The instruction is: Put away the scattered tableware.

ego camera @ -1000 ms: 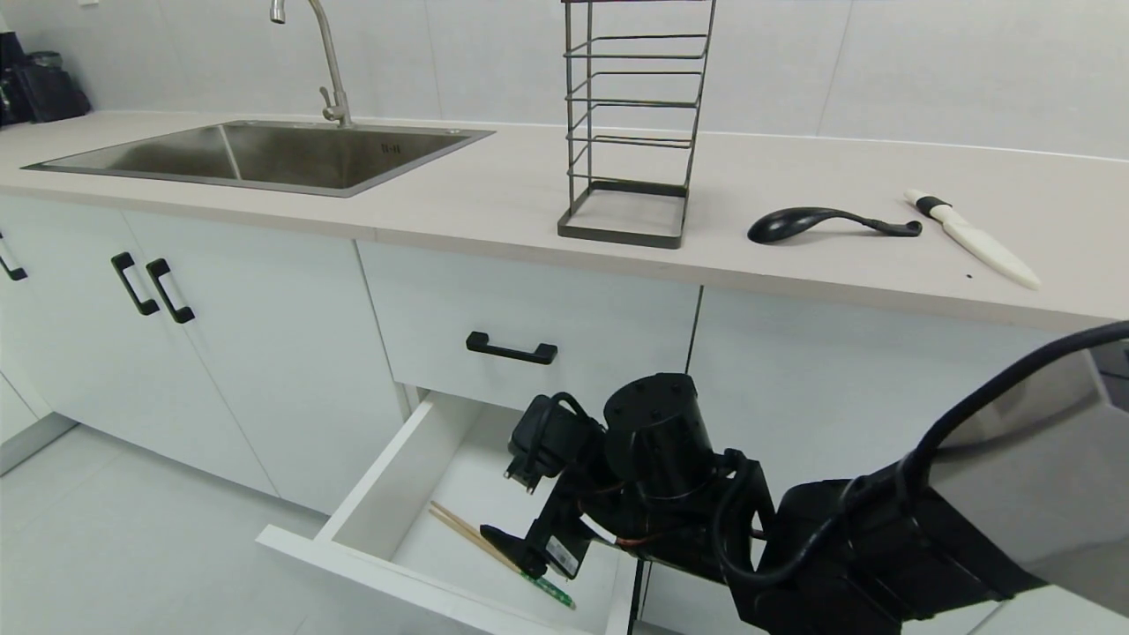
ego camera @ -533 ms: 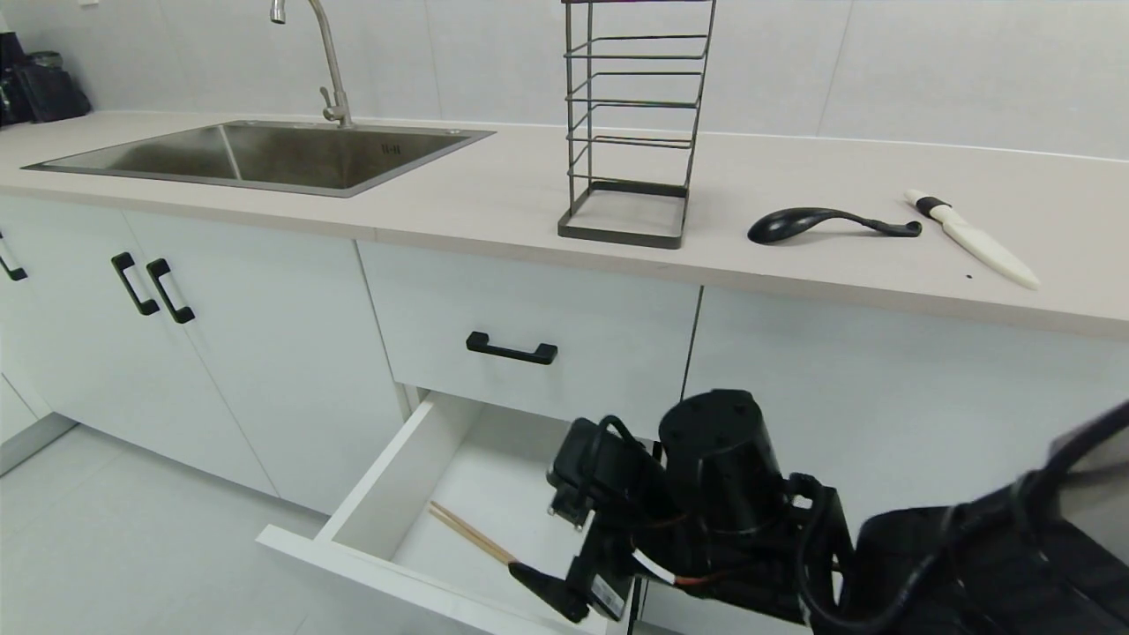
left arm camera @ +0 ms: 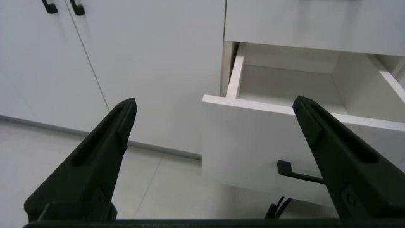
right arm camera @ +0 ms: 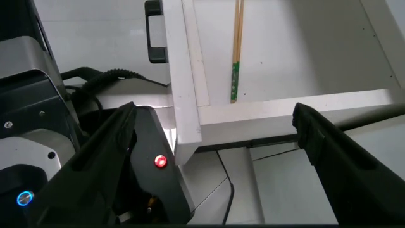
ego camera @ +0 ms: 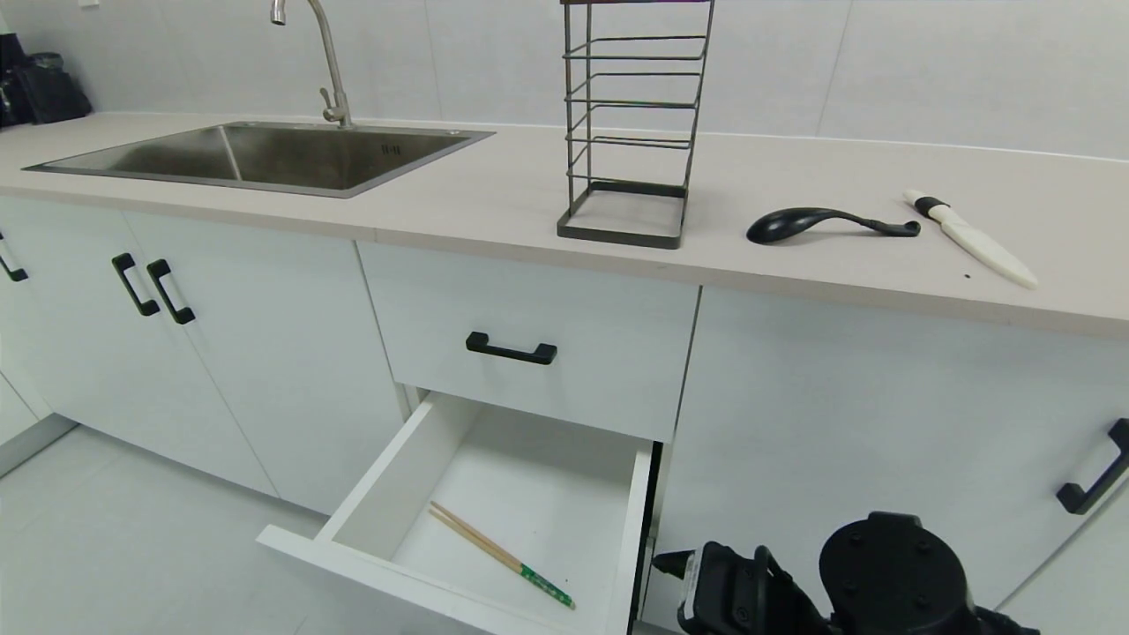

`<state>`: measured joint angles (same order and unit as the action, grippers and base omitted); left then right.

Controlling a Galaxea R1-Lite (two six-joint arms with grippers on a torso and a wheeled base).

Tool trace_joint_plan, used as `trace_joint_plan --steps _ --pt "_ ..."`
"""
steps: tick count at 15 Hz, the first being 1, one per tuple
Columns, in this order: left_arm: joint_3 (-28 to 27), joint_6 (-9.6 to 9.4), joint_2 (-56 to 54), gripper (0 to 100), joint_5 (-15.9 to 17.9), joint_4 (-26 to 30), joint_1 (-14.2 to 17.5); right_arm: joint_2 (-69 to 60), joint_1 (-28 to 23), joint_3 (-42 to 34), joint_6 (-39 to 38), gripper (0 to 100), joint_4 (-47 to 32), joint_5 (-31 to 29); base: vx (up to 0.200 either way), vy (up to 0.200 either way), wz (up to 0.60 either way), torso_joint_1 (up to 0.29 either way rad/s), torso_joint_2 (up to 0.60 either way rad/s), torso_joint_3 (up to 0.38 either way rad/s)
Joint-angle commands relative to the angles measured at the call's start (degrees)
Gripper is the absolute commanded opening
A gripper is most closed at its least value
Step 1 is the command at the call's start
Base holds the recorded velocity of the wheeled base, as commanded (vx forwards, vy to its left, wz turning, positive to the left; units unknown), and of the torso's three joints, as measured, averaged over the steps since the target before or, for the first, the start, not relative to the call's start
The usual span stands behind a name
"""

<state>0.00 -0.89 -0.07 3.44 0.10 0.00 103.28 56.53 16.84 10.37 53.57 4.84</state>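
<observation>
The right gripper [right arm camera: 215,109] hangs with its jaws spread wide and empty beside the right side of the open drawer [right arm camera: 190,76], and its wrist view looks down on the chopsticks [right arm camera: 237,50] on the drawer floor, green tips toward the front right corner. The left gripper [left arm camera: 215,104], just as wide and empty, faces the drawer's front panel. The head view takes in the counter [ego camera: 494,194], where a black spoon [ego camera: 825,222] lies between the wire rack [ego camera: 631,123] and a white knife [ego camera: 970,238] near the right end
</observation>
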Motion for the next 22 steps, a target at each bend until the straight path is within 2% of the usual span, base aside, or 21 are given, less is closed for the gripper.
trace_joint_plan --steps 1,7,17,22 --pt "0.0 0.01 0.1 100 0.0 0.0 0.0 0.4 0.2 0.1 0.0 100 0.0 0.1 0.0 0.0 0.0 0.0 0.0 0.0" --pt "0.0 0.01 0.1 100 0.0 0.0 0.0 1.1 0.2 0.2 0.0 100 0.0 0.2 0.0 0.0 0.0 0.177 -0.09 -0.078" --pt "0.0 0.01 0.1 100 0.0 0.0 0.0 1.6 0.8 0.7 0.0 100 0.1 0.3 0.0 0.0 0.0 0.188 -0.54 -0.211" --pt "0.0 0.01 0.1 100 0.0 0.0 0.0 5.7 0.8 8.4 -1.4 100 0.2 0.5 0.0 0.0 0.0 0.321 -0.49 -0.225"
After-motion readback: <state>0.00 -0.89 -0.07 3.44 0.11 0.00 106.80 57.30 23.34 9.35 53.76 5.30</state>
